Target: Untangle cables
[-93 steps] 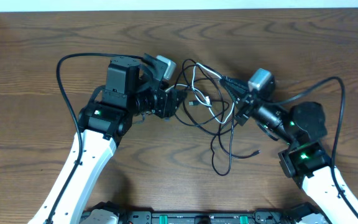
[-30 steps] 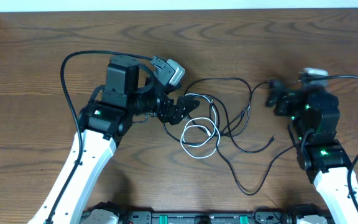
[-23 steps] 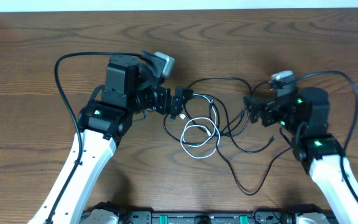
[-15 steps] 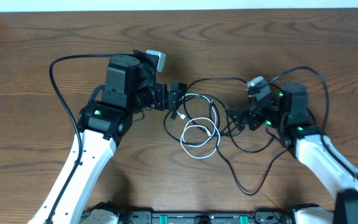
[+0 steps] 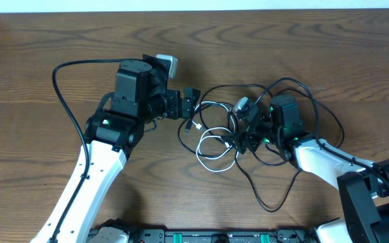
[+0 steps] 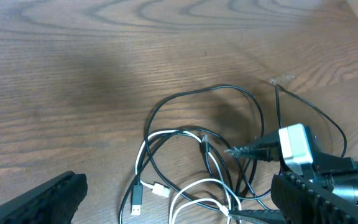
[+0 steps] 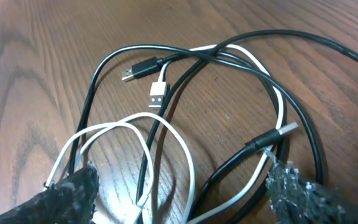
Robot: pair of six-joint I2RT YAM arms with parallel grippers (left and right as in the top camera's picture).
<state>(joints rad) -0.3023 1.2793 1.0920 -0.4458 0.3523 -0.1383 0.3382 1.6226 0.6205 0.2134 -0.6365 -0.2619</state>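
Table [image 5: 46, 40]: mid-brown wood with darker wavy grain bands throughout.
Cables [image 7: 92, 87]: mostly glossy black, with one white strand [image 7: 280, 106] among them.
Black plug [image 7: 140, 68]: black shell, silver metal tip.
White plug [image 7: 158, 93]: white shell, silver tip.
Left fingers [image 6: 48, 202]: matte black, finely pebbled surface.
Right fingers [image 7: 67, 199]: black, rough speckled texture.
Left arm [image 5: 100, 169]: white lower link, black upper housings, small green light [image 5: 105, 122].
Right arm [image 5: 316, 158]: white link, black joints.
Wrist camera [image 5: 167, 65]: pale grey.
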